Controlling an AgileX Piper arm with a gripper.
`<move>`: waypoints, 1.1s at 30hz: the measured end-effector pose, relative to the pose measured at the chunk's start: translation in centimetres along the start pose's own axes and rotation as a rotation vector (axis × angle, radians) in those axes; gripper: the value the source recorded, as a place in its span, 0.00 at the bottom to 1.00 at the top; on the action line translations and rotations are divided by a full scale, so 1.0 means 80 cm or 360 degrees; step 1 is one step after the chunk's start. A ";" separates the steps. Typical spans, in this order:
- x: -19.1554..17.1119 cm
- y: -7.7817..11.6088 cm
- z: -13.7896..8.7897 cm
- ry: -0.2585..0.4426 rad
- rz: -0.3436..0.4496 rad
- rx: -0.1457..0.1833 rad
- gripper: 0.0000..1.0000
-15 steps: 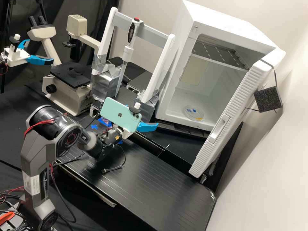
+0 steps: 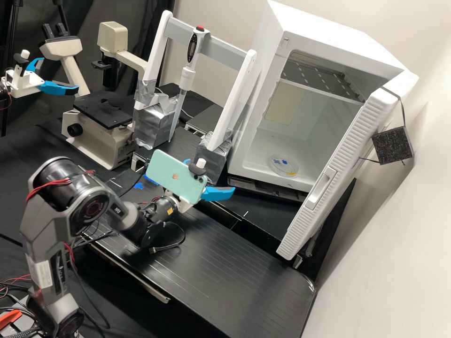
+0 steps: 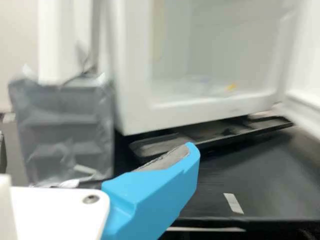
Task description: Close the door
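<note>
One arm (image 2: 89, 209) bent at elbow, hand (image 2: 211, 175) spread above black bench (image 2: 225, 277), apart from open white door (image 2: 300, 227).

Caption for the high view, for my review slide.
A grey robot arm before a white cabinet whose door stands open, a round clear dish on its floor.

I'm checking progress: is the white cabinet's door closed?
No, the door stands swung out from the white cabinet, exposing the round dish inside.

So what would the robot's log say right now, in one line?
task: close door | door: open | gripper: above black bench, apart from door | fingers: open, nothing held | dish: inside white cabinet
</note>
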 end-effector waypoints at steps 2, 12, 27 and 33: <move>-0.021 0.018 0.003 0.0045 0.0097 0.0024 1.00; -0.088 0.110 0.036 -0.0010 0.0604 0.0124 1.00; -0.048 0.167 0.124 -0.0323 0.0869 0.0114 1.00; -0.023 0.173 0.139 -0.0324 0.0870 0.0094 1.00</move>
